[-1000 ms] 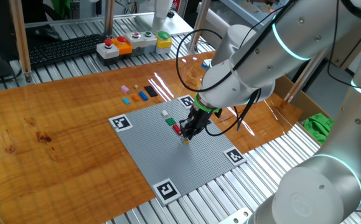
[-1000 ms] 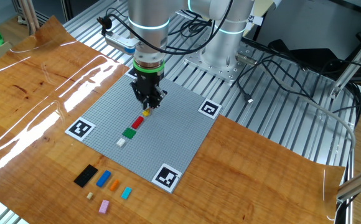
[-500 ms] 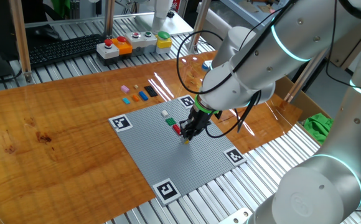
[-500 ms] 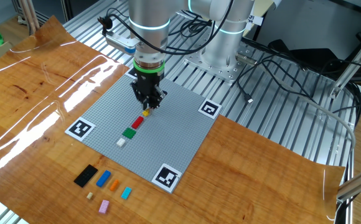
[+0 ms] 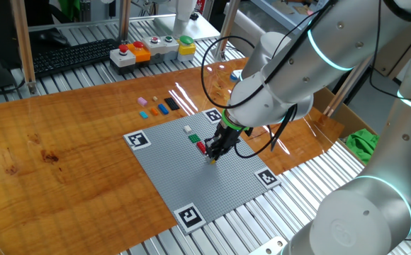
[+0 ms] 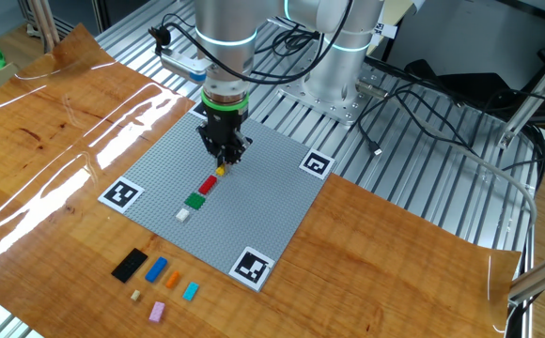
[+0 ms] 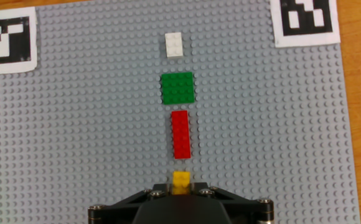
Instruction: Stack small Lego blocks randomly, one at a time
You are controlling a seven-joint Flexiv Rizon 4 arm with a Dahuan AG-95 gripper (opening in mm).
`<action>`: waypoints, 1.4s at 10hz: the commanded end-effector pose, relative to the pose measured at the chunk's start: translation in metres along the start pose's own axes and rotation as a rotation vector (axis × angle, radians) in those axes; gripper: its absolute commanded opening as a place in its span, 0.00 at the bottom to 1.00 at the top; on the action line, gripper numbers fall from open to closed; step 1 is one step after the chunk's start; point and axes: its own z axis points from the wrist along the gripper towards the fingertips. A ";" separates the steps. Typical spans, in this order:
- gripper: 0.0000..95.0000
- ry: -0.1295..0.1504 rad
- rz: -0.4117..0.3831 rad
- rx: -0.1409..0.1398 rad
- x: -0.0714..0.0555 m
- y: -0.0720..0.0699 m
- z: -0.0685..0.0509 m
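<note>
On the grey baseplate (image 5: 184, 180) a white (image 7: 173, 45), a green (image 7: 178, 88) and a red brick (image 7: 180, 134) lie in a line. A small yellow brick (image 7: 181, 180) ends the line, pressed onto the plate. My gripper (image 7: 180, 190) is shut on the yellow brick (image 6: 221, 171) and stands upright over it (image 5: 211, 157). Loose bricks lie on the wood beside the plate: black (image 6: 130, 265), blue (image 6: 156, 269), orange (image 6: 172, 278), cyan (image 6: 191, 291), pink (image 6: 157, 311) and a tiny tan one (image 6: 134, 296).
Black-and-white marker tags (image 7: 305, 22) sit at the plate's corners. A box of push buttons (image 5: 152, 48) and a keyboard (image 5: 71, 55) lie at the far end. A green cloth (image 5: 363, 142) sits in a box beside the table. Cables (image 6: 413, 103) trail near the arm's base.
</note>
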 end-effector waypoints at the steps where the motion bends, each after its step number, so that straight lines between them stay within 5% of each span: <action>1: 0.00 -0.001 -0.011 0.005 0.000 0.000 0.000; 14: 0.00 0.009 -0.027 0.007 0.000 -0.002 0.000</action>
